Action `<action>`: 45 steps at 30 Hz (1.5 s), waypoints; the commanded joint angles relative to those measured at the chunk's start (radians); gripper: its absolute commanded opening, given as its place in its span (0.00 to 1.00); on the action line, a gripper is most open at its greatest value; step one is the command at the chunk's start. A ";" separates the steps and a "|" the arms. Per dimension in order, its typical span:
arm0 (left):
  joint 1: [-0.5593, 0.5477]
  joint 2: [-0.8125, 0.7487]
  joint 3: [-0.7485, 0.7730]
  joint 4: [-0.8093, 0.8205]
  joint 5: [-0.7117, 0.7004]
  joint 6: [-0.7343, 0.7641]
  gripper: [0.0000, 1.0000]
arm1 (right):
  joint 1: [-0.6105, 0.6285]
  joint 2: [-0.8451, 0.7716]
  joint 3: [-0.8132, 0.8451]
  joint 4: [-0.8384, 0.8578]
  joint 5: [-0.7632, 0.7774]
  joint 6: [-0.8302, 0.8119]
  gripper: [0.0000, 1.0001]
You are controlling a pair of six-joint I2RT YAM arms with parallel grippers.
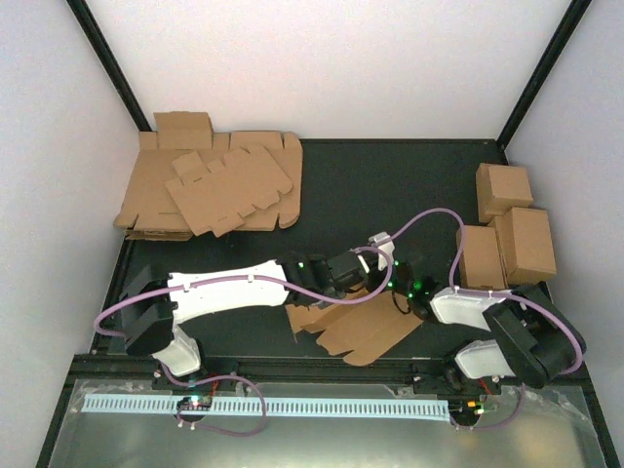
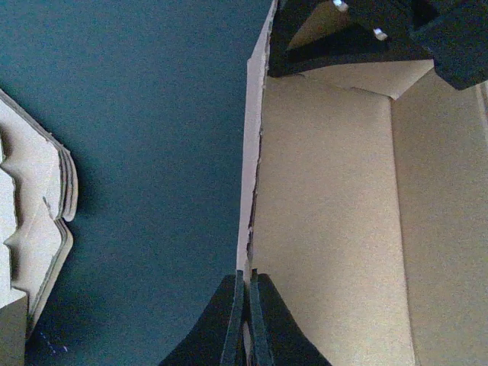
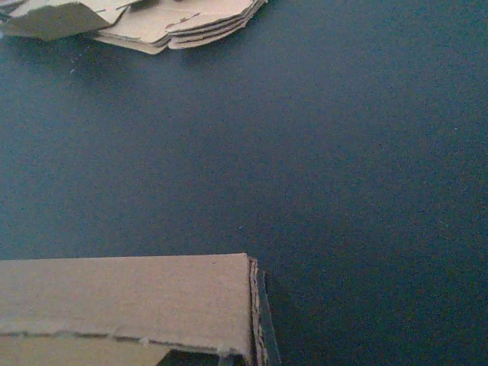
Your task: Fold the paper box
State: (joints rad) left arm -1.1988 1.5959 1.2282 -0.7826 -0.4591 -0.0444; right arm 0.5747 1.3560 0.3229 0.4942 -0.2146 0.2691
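The paper box point(image 1: 356, 331) is a brown die-cut blank lying partly raised near the table's front edge, between both arms. My left gripper point(image 2: 247, 278) is shut on one upright side wall of it, with the wide panel point(image 2: 335, 229) stretching away to the right. In the top view the left gripper point(image 1: 353, 281) and the right gripper point(image 1: 388, 285) meet over the blank's far edge. My right gripper point(image 3: 255, 305) is shut on a doubled-over flap point(image 3: 130, 301); only one thin finger point(image 3: 264, 324) shows beside the cardboard edge.
A thick heap of like cardboard blanks point(image 1: 210, 185) lies at the back left, also seen as a stack edge point(image 2: 34, 206) and a far pile point(image 3: 152, 23). Three folded boxes point(image 1: 512, 229) stand at the right edge. Dark mat point(image 1: 390, 185) lies between them.
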 commanded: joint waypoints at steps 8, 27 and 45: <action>0.002 -0.036 0.056 -0.026 0.018 -0.008 0.01 | -0.001 -0.047 -0.007 0.008 0.056 -0.001 0.04; 0.001 -0.106 0.022 -0.040 -0.070 0.031 0.02 | 0.000 -0.140 0.019 -0.205 -0.073 0.006 0.58; 0.001 -0.140 0.012 -0.055 -0.062 0.038 0.02 | 0.021 -0.201 0.059 -0.289 -0.071 -0.025 0.59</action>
State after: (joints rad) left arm -1.1965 1.4845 1.2346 -0.8299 -0.5056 -0.0158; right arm 0.5888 1.1854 0.3470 0.2375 -0.2794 0.2638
